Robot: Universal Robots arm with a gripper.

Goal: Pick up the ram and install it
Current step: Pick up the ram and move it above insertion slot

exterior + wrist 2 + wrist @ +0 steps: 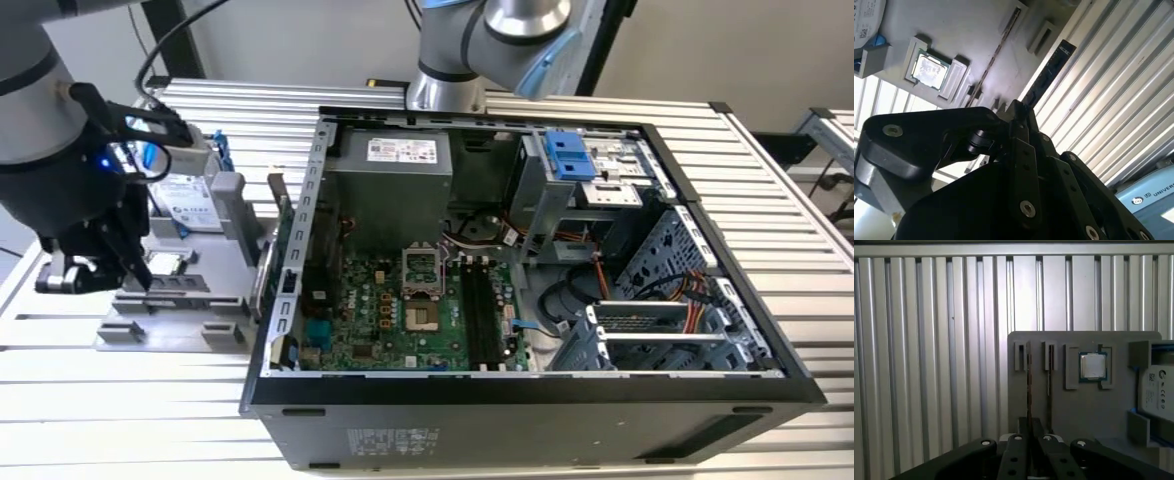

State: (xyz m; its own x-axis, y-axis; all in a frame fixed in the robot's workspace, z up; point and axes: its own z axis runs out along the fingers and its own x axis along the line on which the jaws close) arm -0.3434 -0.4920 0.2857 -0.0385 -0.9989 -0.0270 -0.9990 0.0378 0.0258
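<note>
Gripping the ram (1046,74), end effector (1019,107) was clenched, grey holder (1074,410) just beyond its tips: pick step. Seating likely needed squaring to far-off memory slots (477,310).

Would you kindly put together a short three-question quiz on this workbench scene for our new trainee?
1. True or false: the pincer is shut on the thin dark circuit-board ram stick.
2. Fill in: the open black computer case stands to the exterior view's ____ of the grey holder tray.
3. Where does the small square silver processor chip lie? A in a recess of the tray; B inside the computer case; C in the pincer.
Key: 1 true; 2 right; 3 A.
</note>
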